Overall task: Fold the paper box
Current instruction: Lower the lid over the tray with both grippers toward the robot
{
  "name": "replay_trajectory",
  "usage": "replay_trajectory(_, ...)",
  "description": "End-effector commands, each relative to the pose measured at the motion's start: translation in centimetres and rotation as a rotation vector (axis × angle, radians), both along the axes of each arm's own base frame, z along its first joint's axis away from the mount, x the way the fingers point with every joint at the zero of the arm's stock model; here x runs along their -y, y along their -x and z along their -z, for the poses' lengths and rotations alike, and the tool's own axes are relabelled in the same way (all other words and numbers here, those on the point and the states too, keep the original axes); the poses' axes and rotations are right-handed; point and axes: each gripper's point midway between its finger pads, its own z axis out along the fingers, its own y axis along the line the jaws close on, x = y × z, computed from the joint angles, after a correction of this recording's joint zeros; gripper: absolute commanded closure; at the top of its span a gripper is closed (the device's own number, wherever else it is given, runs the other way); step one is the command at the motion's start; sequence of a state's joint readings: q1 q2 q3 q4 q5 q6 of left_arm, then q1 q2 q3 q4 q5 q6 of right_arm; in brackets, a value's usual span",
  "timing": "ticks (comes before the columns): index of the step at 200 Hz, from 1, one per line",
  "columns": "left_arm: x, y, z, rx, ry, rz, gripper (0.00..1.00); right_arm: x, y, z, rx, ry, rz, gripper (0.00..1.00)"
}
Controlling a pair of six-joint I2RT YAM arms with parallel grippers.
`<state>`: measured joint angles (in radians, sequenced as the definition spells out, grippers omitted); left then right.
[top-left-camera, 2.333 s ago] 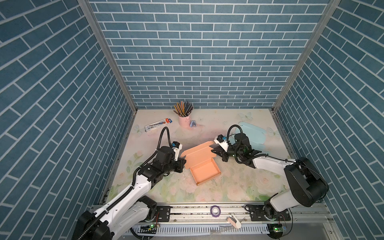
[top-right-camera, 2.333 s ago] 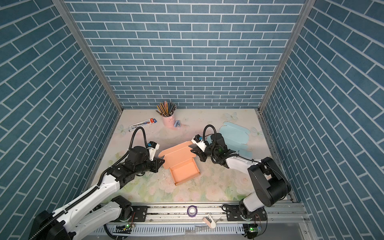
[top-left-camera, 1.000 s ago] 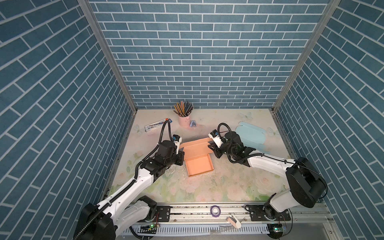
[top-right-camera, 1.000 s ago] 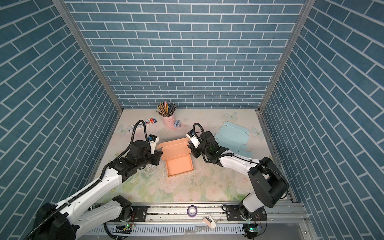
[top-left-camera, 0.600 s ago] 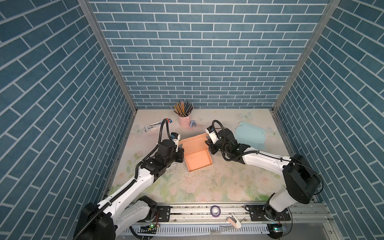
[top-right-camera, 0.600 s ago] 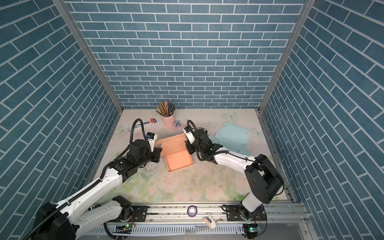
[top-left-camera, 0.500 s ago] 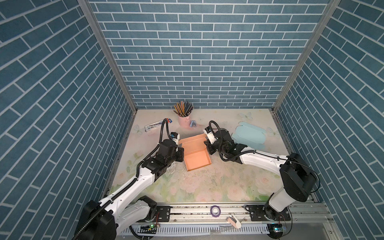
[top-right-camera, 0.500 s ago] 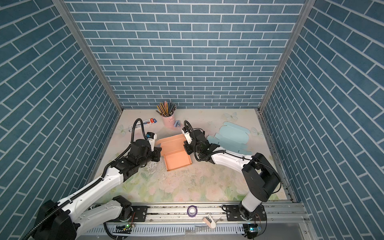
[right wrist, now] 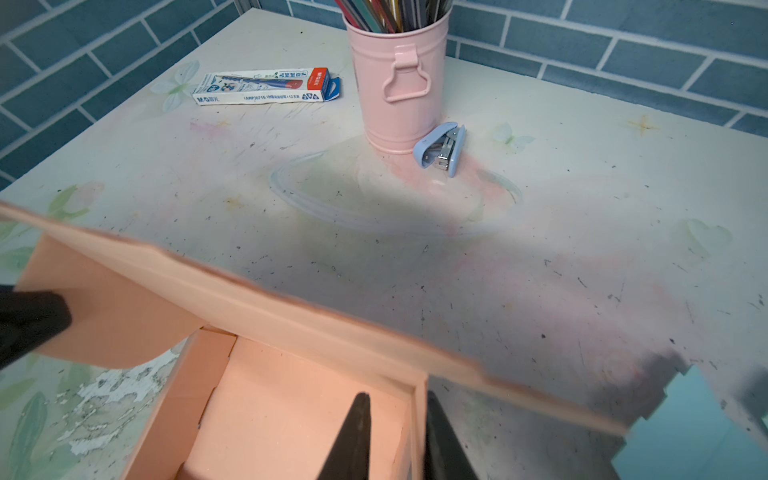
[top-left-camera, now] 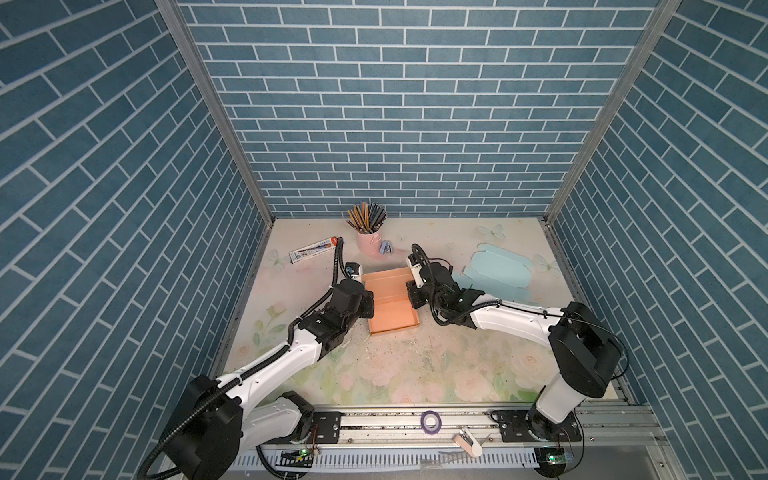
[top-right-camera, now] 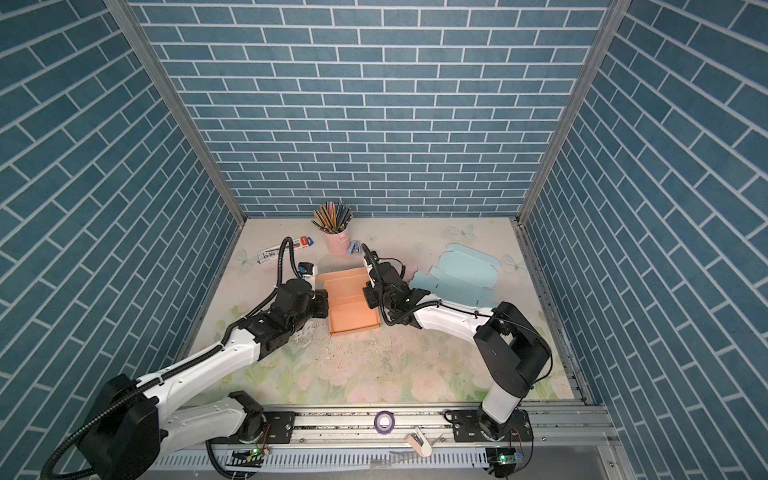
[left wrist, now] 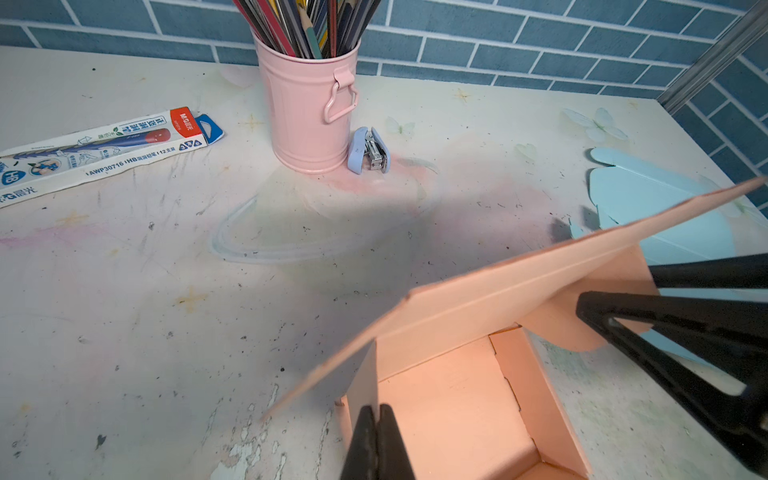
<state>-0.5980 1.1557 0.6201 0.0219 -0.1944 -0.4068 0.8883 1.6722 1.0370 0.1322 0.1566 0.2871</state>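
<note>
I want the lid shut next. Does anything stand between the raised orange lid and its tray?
Yes: the left gripper pinches one side wall of the tray, the right gripper straddles the opposite wall, both likely blocking the lid.

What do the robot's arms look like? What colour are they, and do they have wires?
Both arms, the left arm and right arm, have smooth white tubes joined by chunky black joints. A ribbed black hose loops over each one, thin black cables over the right. The fingers are thin, black and pointed.
</note>
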Motion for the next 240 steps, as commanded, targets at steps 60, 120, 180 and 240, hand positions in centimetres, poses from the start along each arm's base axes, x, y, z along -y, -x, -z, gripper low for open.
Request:
replay_trajectory(60, 1.7, -0.4, 0.9, 0.08, 0.103, -0.016, 0.98, -2.1, 0.7, -0.5, -0.042, -0.099, 0.029, 0.78)
replay_trajectory(120, 2.2, 0.4, 2.0, 0.105, 0.118, -0.035, 0.98, -2.8, 1.9, -0.4, -0.042, -0.083, 0.039, 0.7)
replay_trajectory(180, 2.0, 1.6, 2.8, 0.133, 0.093, -0.039, 0.98, -2.2, 3.3, 0.5, -0.039, -0.054, 0.062, 0.68)
replay_trajectory(240, 2.2, 3.3, 4.2, 0.137, 0.109, -0.023, 0.98, -1.9, 4.7, 1.4, -0.041, -0.043, 0.074, 0.66)
